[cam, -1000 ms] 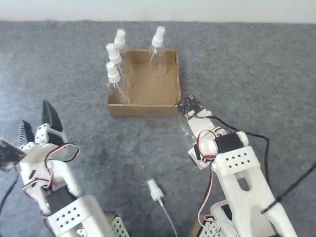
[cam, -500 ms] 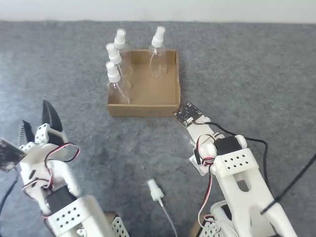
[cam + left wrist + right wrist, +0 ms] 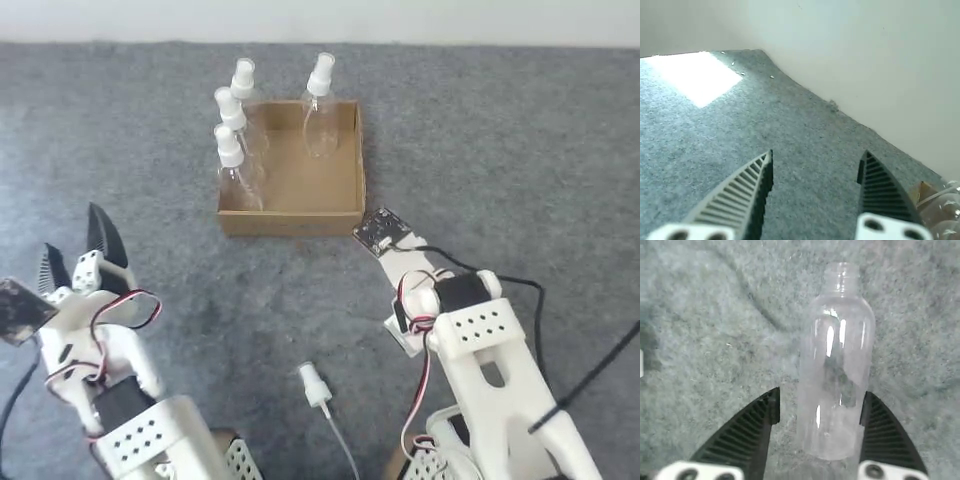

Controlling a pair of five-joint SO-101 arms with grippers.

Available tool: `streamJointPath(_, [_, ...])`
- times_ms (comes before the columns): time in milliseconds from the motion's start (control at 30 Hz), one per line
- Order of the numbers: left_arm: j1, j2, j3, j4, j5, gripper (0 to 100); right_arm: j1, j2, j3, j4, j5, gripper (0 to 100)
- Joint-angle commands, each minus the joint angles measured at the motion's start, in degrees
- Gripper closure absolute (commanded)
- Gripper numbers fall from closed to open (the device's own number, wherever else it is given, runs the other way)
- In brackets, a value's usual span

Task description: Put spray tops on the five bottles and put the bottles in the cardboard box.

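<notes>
Clear uncapped bottle (image 3: 836, 355) lying on grey carpet (image 3: 715, 315) between the parted jaws of right gripper (image 3: 820, 392), mostly hidden under that wrist from above, left gripper (image 3: 817, 152) spread wide over carpet, loose spray top (image 3: 314, 384) with tube cut off, four capped bottles (image 3: 322, 120) standing in cardboard box (image 3: 290, 222).

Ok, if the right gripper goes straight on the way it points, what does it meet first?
Most likely the uncapped clear bottle: it lies between the open jaws of the right gripper, directly ahead.

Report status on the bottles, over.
Left gripper open, empty. Right gripper open around capless bottle. Four capped bottles in box. Spray top loose on carpet.
</notes>
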Motion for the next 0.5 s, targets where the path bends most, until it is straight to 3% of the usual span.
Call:
streamJointPath(0, [-0.2, -0.7, -0.1, 0.1, -0.4, 74, 0.5, 2.5, -9.3, 4.9, 0.8, 78.2])
streamJointPath(467, [-0.2, -0.7, -0.1, 0.2, -0.4, 74, 0.4, 27.1, -24.7, 5.8, 0.8, 78.2])
